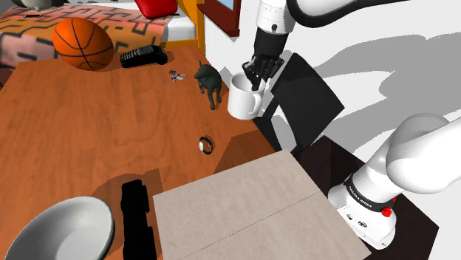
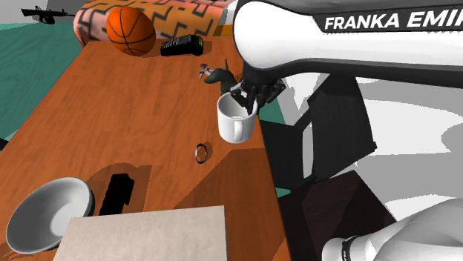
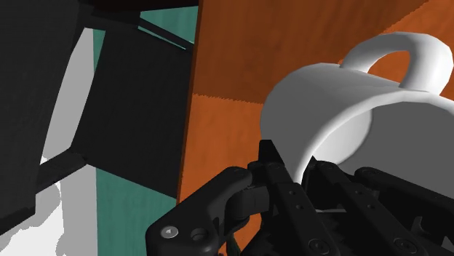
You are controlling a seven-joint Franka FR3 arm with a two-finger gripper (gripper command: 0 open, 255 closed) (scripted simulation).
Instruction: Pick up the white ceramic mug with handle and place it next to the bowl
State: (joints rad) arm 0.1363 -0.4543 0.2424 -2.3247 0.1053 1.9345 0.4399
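Now claw (image 1: 255,79) pinched shut on mug (image 1: 242,100) rim, holding it clear above worktop (image 1: 89,140) edge by the arm, ready to carry to bowl (image 1: 55,229) at worktop corner.

The black jaws close on the rim of a white mug (image 3: 342,102), whose handle (image 3: 396,51) points away from them. Beyond the mug lies the orange wooden table (image 3: 240,65). Past the table's edge are teal floor (image 3: 116,211) and a dark panel (image 3: 138,109).
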